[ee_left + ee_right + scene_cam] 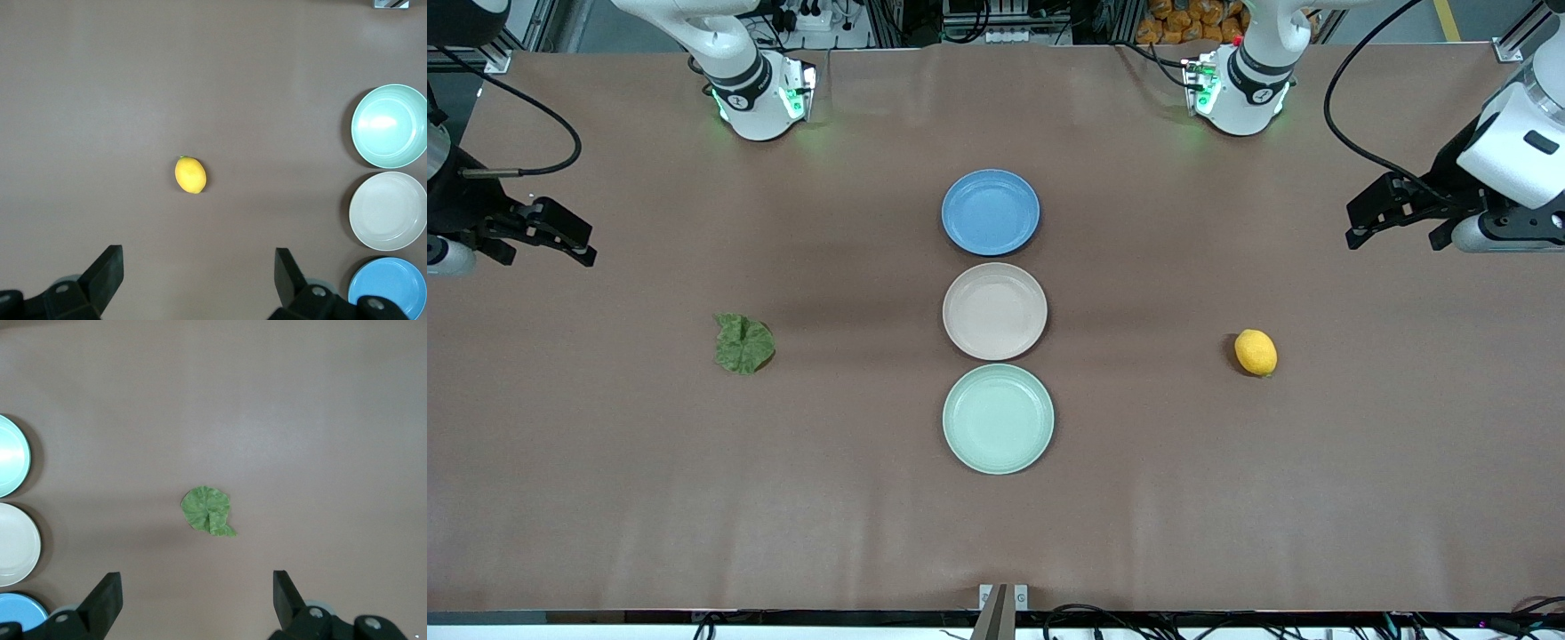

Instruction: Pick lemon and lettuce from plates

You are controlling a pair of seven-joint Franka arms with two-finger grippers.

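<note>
Brown tabletop, beige plate [994, 311], mint plate [998, 419] bare, lemon [1256, 352] toward left arm's end, lettuce [743, 344] toward right arm's end; left gripper [1400, 220], right gripper [547, 236] both spread empty, parked aloft; next likely descend, centre, clamp.

1. The front view looks down from high across the table [605, 498], facing both robot bases, and takes in the whole tabletop.
2. The left wrist view looks straight down past the left gripper [199, 280], whose fingers stand spread; the lemon [191, 175] lies just ahead of them.
3. The right wrist view likewise looks down past the spread right gripper [197, 600], the lettuce [208, 511] just ahead.
4. All three views share the row of plates [994, 311].
</note>
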